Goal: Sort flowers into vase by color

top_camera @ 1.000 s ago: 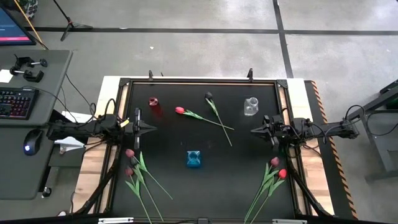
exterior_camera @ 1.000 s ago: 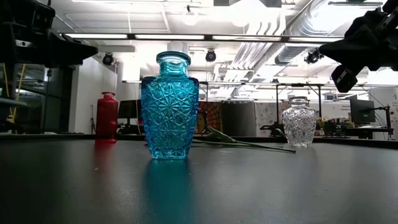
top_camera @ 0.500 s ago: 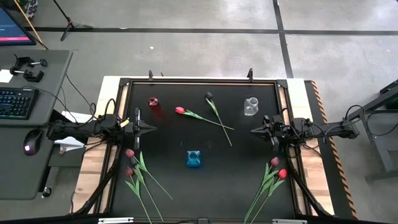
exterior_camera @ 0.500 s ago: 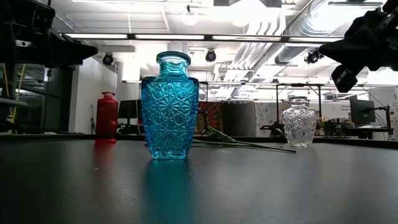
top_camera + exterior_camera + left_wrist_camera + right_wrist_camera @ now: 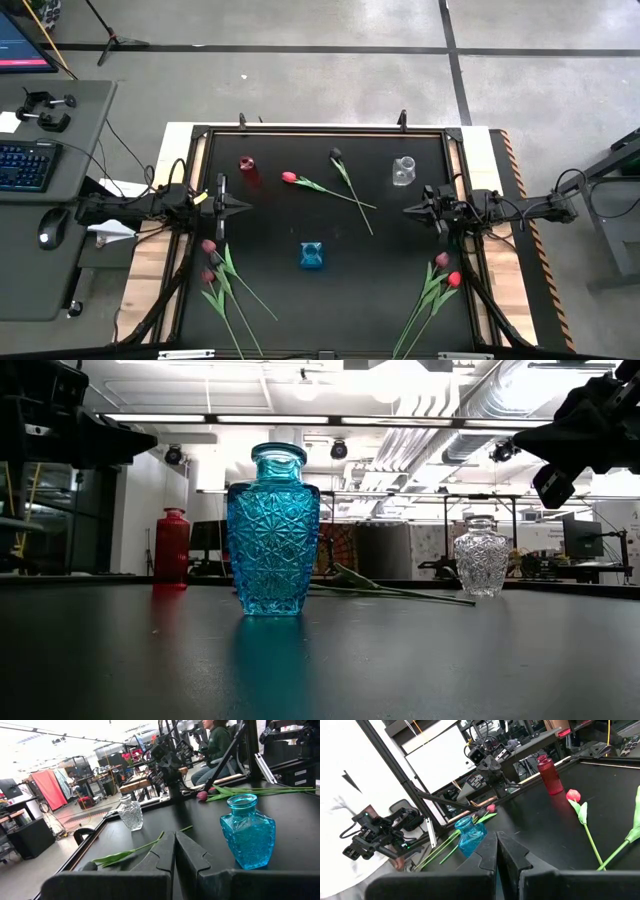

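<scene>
Three vases stand upright on the black table: a red one (image 5: 248, 171) far left, a clear glass one (image 5: 403, 171) far right, a blue one (image 5: 313, 255) in the middle. A red tulip (image 5: 289, 177) and a near-black tulip (image 5: 336, 154) lie crossed at their stems between the far vases. Pink-maroon tulips (image 5: 209, 247) lie at the near left, and a pink and a red tulip (image 5: 447, 270) at the near right. My left gripper (image 5: 246, 207) hovers shut at the left edge, my right gripper (image 5: 408, 210) shut at the right edge. Both hold nothing.
A raised frame (image 5: 320, 130) rims the table. Open tabletop lies between the two grippers around the blue vase. A desk with keyboard (image 5: 25, 165) and mouse stands off to the left. A person (image 5: 212, 740) sits in the room beyond the table.
</scene>
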Controlling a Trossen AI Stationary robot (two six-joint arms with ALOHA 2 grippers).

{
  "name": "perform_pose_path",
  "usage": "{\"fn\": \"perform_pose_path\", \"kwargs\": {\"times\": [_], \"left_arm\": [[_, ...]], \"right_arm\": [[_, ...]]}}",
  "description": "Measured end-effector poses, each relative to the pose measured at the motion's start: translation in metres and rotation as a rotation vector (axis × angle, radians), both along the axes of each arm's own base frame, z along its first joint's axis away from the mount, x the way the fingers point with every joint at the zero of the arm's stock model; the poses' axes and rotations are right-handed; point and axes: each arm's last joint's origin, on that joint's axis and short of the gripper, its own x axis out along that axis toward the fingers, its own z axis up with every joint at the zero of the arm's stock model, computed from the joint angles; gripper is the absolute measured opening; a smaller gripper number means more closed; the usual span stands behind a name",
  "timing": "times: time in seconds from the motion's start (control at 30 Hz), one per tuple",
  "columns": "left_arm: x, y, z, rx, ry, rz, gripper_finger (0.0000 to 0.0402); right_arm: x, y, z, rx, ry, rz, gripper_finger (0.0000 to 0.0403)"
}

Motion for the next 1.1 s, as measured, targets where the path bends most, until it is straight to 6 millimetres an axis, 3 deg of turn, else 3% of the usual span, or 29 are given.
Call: {"fn": "perform_pose_path", "kwargs": {"times": [0.87,0.93,1.1], "left_arm": [[0.000,0.000,0.000,0.017,-0.005,0.000,0.0000],[0.000,0.000,0.006,0.014,-0.066,-0.014,0.0000],[-0.010,-0.001,0.041,-0.275,-0.446,-0.108,0.0000]], "right_arm": [[0.000,0.000,0.000,0.000,0.000,0.000,0.0000],[0.000,0.000,0.000,0.000,0.000,0.000,0.0000],[0.000,0.000,0.000,0.000,0.000,0.000,0.0000]]}}
